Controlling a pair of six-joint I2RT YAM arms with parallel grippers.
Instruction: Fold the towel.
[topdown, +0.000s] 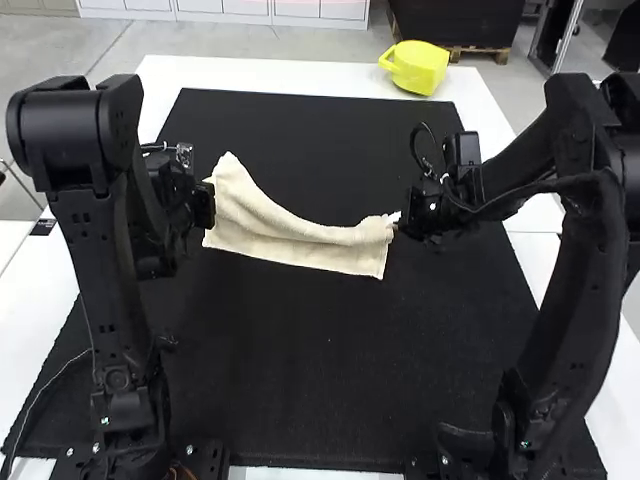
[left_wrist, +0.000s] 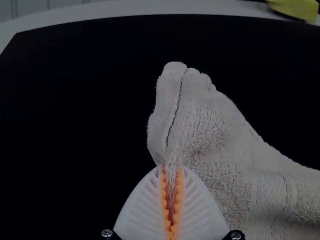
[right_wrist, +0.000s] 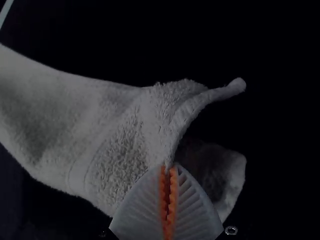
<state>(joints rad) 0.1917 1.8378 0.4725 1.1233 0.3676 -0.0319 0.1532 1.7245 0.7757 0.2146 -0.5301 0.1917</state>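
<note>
Towel (topdown: 300, 245), cream and loosely gathered, extending crosswise over the middle-to-far part of the black mat (topdown: 330, 370), between the two grippers. Its edge nearer the arm bases runs fairly straight; its far edge dips between the ends. The left gripper (topdown: 207, 203), over the left part of the mat, is closed on the towel's left end; in the left wrist view, its orange pads (left_wrist: 179, 192) pinch a bunched fold, with seamed cloth rising beyond the tips. The right gripper (topdown: 397, 222), over the right part of the mat, is closed on the towel's right end; in the right wrist view, a narrow hem projects past the pinch, and a curled portion hangs beside the fingers (right_wrist: 192, 200). Yellow container (topdown: 420, 70): on the white table (topdown: 300, 76), at the mat's far edge, near its right corner.
</note>
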